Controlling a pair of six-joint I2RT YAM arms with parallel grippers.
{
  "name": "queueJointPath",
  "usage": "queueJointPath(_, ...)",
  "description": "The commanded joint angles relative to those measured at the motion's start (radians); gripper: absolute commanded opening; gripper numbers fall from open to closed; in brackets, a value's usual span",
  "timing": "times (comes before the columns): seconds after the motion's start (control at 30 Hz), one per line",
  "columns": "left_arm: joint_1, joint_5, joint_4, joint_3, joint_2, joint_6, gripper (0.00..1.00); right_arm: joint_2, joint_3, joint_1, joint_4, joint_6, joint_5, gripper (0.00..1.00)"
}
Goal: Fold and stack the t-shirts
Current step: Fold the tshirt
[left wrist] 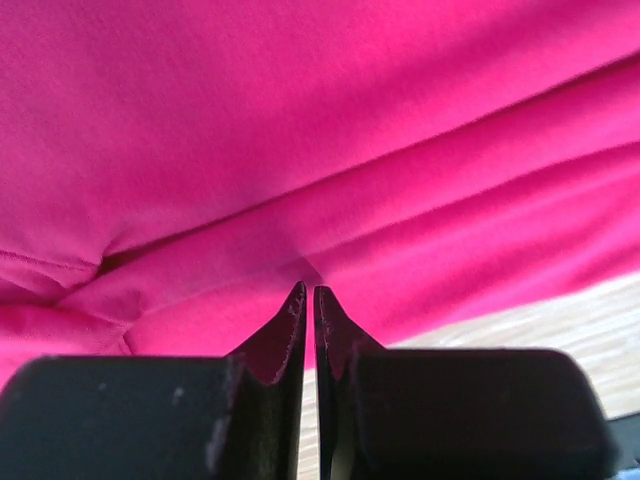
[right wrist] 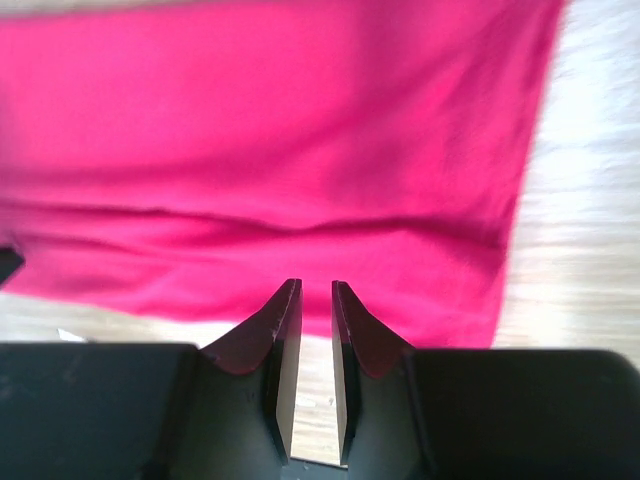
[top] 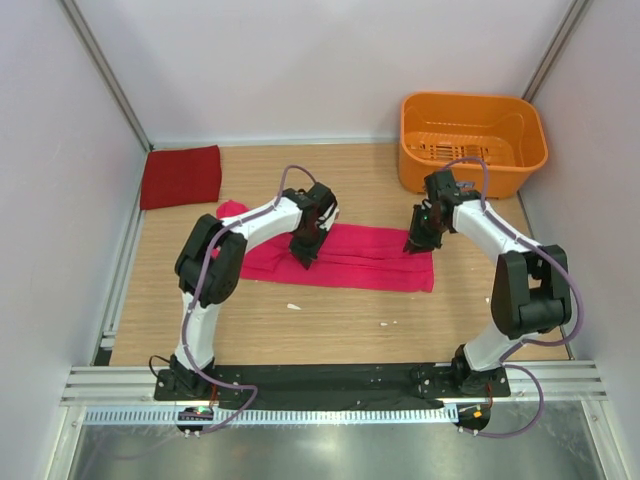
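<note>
The magenta-pink t-shirt point(top: 365, 258) lies folded into a long band across the middle of the table. The darker crimson t-shirt point(top: 181, 176) rests as a flat folded rectangle at the far left. My left gripper point(top: 305, 255) hovers over the band's left part. In the left wrist view its jaws point(left wrist: 309, 290) are shut to a thin slit with no cloth between them, the pink shirt point(left wrist: 320, 150) just beyond the tips. My right gripper point(top: 418, 243) is over the band's right end. In the right wrist view it point(right wrist: 316, 285) stands slightly open and empty above the shirt's near edge point(right wrist: 300, 190).
An orange plastic basket point(top: 470, 140) stands at the back right, just behind the right arm. White walls close in both sides and the back. Small white specks point(top: 293, 306) lie on the wooden table in front of the shirt.
</note>
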Motion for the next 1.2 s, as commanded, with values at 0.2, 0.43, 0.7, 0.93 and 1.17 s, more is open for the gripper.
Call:
queueJointPath(0.2, 0.01, -0.095, 0.041, 0.072, 0.052, 0.011, 0.05, -0.054, -0.101, 0.087, 0.018, 0.024, -0.034, 0.25)
queueJointPath(0.43, 0.028, -0.103, 0.034, 0.102, 0.072, 0.003, 0.04, -0.031, -0.102, 0.087, 0.015, 0.013, -0.037, 0.25)
queueJointPath(0.7, 0.03, -0.052, 0.032, 0.026, 0.023, -0.018, 0.05, -0.002, -0.115, 0.087, 0.015, -0.004, -0.036, 0.25)
queueJointPath(0.93, 0.031, -0.006, 0.02, 0.029, -0.061, -0.031, 0.07, 0.01, -0.18, 0.078, 0.012, 0.012, 0.081, 0.27)
queueJointPath(1.17, 0.053, -0.031, 0.003, 0.035, -0.058, -0.014, 0.08, -0.003, -0.212, 0.038, -0.019, -0.001, 0.205, 0.28)
